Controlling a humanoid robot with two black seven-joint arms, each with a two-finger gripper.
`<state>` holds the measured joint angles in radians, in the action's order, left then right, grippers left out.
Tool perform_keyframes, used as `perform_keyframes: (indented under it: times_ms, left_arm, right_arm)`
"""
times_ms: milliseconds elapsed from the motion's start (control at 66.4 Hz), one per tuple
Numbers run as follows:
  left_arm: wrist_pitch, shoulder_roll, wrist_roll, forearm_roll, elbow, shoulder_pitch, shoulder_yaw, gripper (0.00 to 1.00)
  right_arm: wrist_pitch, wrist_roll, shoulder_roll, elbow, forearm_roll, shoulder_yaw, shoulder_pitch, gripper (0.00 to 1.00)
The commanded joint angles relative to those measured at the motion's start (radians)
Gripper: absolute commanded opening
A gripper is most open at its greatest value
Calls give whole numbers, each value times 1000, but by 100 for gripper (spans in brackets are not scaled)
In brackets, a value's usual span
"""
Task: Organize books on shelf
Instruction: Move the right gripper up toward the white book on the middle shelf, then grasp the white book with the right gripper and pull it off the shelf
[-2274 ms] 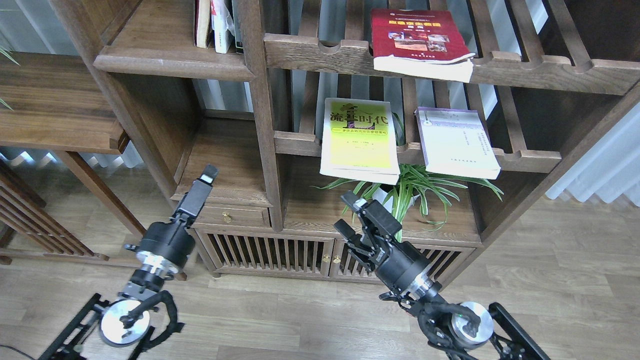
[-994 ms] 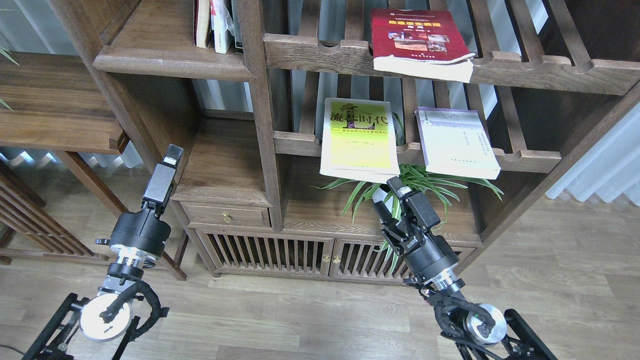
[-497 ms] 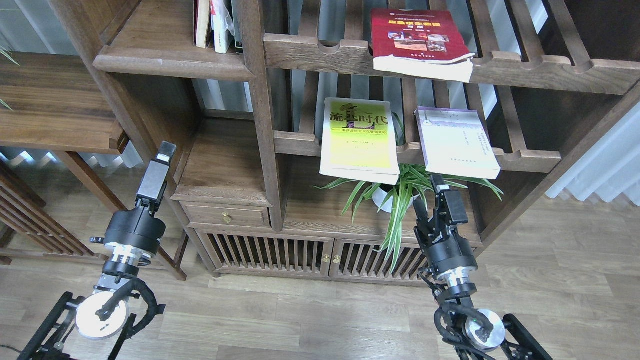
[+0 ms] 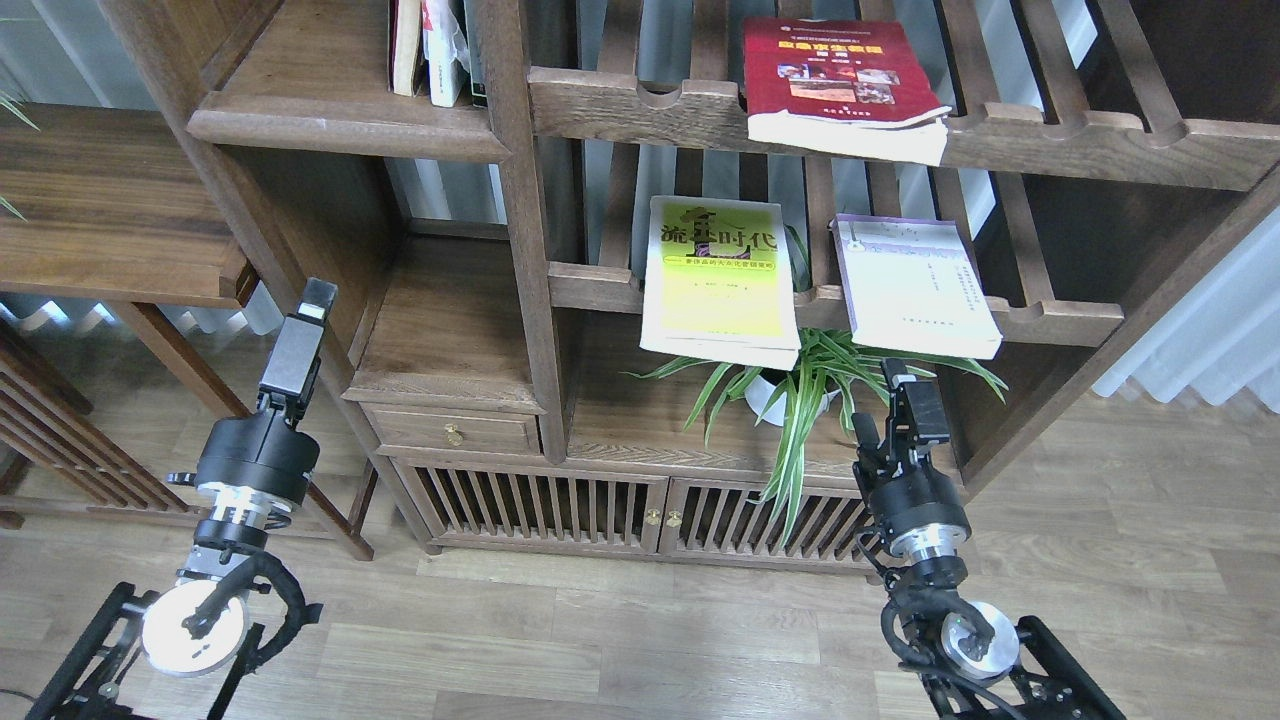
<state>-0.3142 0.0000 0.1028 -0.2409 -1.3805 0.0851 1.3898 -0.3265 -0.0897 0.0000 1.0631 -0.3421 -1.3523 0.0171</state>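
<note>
Tall dark-brown bookcase (image 4: 520, 230) fills the upper part of the head view, standing on a pale plank floor (image 4: 620, 640). Solid flat shelf (image 4: 340, 110) at upper left, rounded front lip; a few upright books (image 4: 432, 50) at its right end, near the lip. Right of the central post, two slatted racks with notched front rails. Upper rack (image 4: 1080, 135): dark red book (image 4: 835, 75) lying flat, its page edge overhanging the rail. Lower rack (image 4: 1060, 320): yellow-green book (image 4: 718, 280) with black title at left, lavender-white book (image 4: 915, 285) at right, apart from each other, both lying flat and overhanging the front rail. Beneath them, a potted striped-leaf plant (image 4: 800, 390) on the board above the slatted cabinet doors (image 4: 600, 505). Small drawer (image 4: 455, 432) with brass knob at lower left. Left claw (image 4: 300, 335) raised beside the bookcase's left side post, seen edge-on as a single dark bar; cannot tell whether its fingers are apart or together; nothing visibly held. Right claw (image 4: 898, 400) just under the lavender-white book's near edge, among the plant's leaves, fingers apart, empty.
</note>
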Motion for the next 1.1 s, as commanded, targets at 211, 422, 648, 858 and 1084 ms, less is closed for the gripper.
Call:
perform_keyframes:
  times_ms: [211, 422, 648, 858, 1084]
  left_arm:
    - [-3, 84, 0, 43, 8, 1, 104, 100]
    - [-3, 135, 0, 107, 15, 1, 183, 100]
    - [-3, 164, 0, 149, 17, -2, 215, 100]
    - [-3, 169, 0, 149, 17, -1, 226, 100]
    - [-3, 178, 0, 149, 17, -1, 229, 100]
  right_arm:
    - [6, -2, 0, 0, 3, -22, 52, 99]
    - [79, -25, 0, -11, 5, -57, 103, 99]
    - [142, -22, 0, -34, 5, -99, 139, 99]
    - [168, -24, 0, -68, 3, -106, 164, 96]
    - [191, -24, 0, -69, 0, -156, 169, 72]
